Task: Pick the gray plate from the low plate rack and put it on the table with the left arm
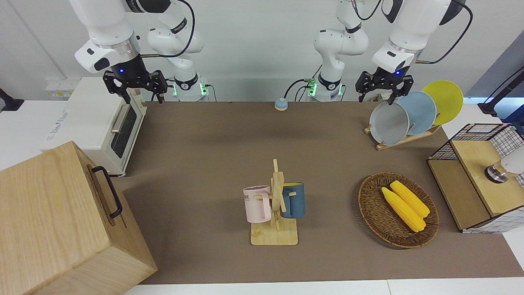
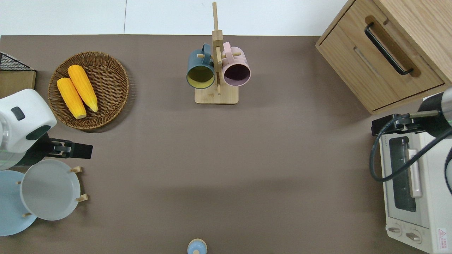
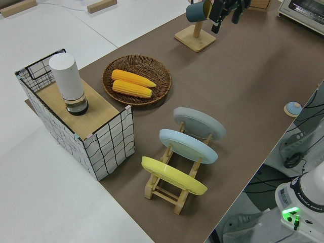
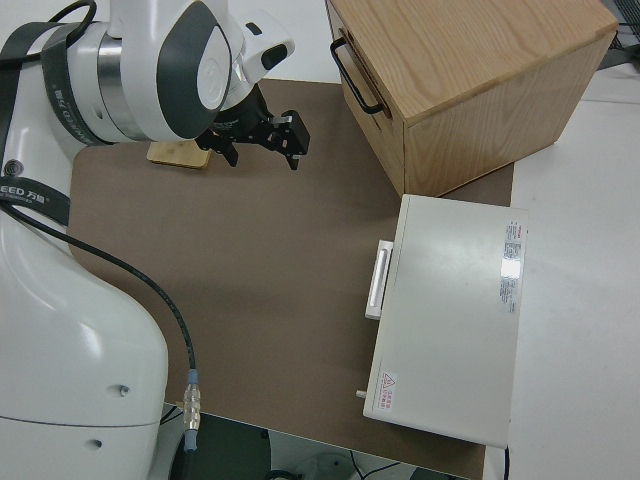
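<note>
Overhead view gives you the clearest read: the gray plate [image 2: 50, 189] leans in the low plate rack [image 2: 82, 198] at the left arm's end of the table [image 2: 247, 158], as the plate of the row farthest from the robots. The light-blue plate [image 2: 10, 204] stands just beside it, nearer to the robots, and in the front view you can see the yellow plate [image 1: 444, 100] last in the row, nearest the robots.

Your left gripper [image 1: 384, 88] hangs high above the gray plate's upper rim, with its fingers spread apart and nothing between them. The overhead view puts it over the table by the rack's end that is farther from the robots, between the rack and the wicker basket [image 2: 106, 67] holding two corn cobs [image 2: 77, 90]. No fingertip touches the rim.

Your right arm is parked, its gripper [image 1: 137, 86] likewise spread apart and holding nothing.

Mid-table, the wooden mug stand [image 2: 216, 81] carries a dark-blue mug [image 2: 200, 68] and a pink mug [image 2: 236, 67].
</note>
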### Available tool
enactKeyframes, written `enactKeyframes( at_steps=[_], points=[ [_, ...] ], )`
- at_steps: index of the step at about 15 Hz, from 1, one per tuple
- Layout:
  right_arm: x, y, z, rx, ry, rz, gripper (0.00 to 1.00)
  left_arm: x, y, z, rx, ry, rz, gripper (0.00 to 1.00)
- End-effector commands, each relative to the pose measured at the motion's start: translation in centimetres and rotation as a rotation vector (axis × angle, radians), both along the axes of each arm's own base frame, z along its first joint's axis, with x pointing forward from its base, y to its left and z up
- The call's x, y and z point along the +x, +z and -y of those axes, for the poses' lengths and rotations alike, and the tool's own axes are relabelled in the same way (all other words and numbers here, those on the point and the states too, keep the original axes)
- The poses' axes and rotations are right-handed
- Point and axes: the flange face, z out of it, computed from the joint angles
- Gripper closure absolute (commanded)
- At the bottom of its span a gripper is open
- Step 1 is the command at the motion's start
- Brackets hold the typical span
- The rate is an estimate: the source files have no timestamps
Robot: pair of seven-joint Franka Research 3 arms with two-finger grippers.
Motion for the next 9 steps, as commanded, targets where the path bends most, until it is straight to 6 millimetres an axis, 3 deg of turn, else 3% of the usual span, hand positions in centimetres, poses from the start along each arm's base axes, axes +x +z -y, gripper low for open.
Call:
enactKeyframes(
  at_steps=[1,9],
  points=[
    [0.0,0.27,-0.11,0.003,-0.002,0.005,0.017,-0.08,0.11,-0.6,-0.002,0.014,-0.011,0.0],
    [0.0,0.27,-0.11,0.003,-0.002,0.005,0.017,-0.4,-0.24,-0.4,0.0,0.014,-0.032,0.0]
  ],
)
